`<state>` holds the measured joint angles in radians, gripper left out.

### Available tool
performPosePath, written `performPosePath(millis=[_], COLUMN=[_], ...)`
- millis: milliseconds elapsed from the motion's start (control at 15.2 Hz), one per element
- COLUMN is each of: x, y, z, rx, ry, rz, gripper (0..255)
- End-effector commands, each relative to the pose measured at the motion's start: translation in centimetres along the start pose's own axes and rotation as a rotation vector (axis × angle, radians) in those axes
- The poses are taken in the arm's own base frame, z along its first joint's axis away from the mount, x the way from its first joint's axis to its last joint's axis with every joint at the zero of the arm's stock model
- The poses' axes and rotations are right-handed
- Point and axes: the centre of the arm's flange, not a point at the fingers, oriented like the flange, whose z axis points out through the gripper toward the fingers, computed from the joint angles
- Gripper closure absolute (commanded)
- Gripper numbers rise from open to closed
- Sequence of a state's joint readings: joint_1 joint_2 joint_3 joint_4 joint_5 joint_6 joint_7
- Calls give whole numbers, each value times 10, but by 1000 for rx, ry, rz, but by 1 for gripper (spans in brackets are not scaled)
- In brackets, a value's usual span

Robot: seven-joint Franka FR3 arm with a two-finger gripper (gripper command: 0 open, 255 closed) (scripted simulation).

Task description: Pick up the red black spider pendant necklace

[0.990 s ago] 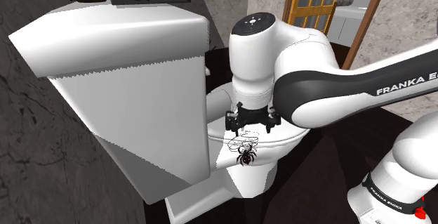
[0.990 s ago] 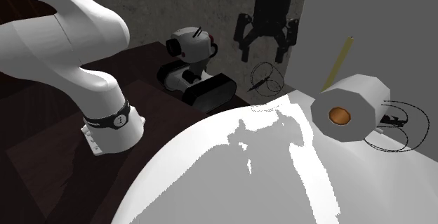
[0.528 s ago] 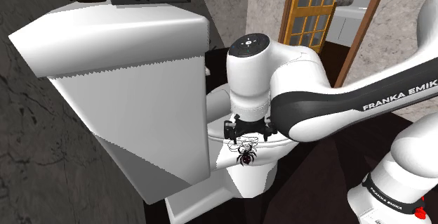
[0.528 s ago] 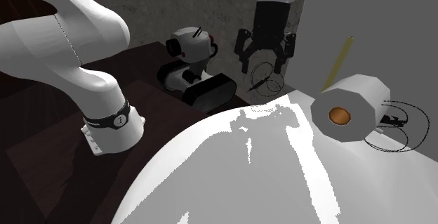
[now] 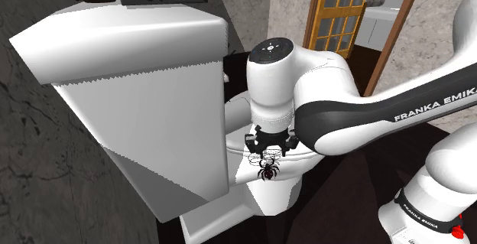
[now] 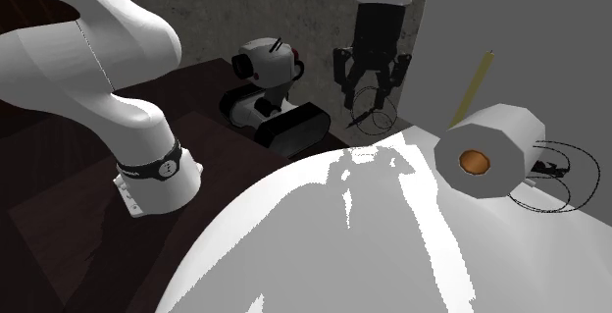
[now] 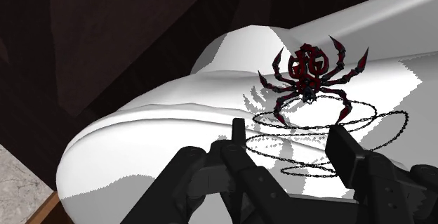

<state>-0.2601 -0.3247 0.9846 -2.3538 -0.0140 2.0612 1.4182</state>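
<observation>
spider necklace (image 7: 307, 75), chain toward fingers (image 7: 347, 152)

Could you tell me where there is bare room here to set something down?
Bare: the broad white surface in the second exterior view's foreground, bordered by the paper roll; and the white toilet surface beside the gripper, on the side away from the spider pendant. Crowded: the chain coils between the open fingers, and the black chain loop by the roll.

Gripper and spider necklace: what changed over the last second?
The gripper came straight down toward the spider pendant necklace. Its open fingers now flank the chain coils without clasping them. The necklace, the toilet paper roll and the toy robot stayed put.
</observation>
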Motion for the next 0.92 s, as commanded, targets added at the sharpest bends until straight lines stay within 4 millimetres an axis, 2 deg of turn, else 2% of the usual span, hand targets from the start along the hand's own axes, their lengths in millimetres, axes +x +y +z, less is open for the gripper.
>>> performPosePath(millis=[0, 66, 858], x=[0, 0, 16], y=[0, 0, 9], z=[0, 0, -61], rx=[1, 1, 1], ry=[0, 0, 0], rz=[0, 0, 0], gripper=[255, 255, 255])
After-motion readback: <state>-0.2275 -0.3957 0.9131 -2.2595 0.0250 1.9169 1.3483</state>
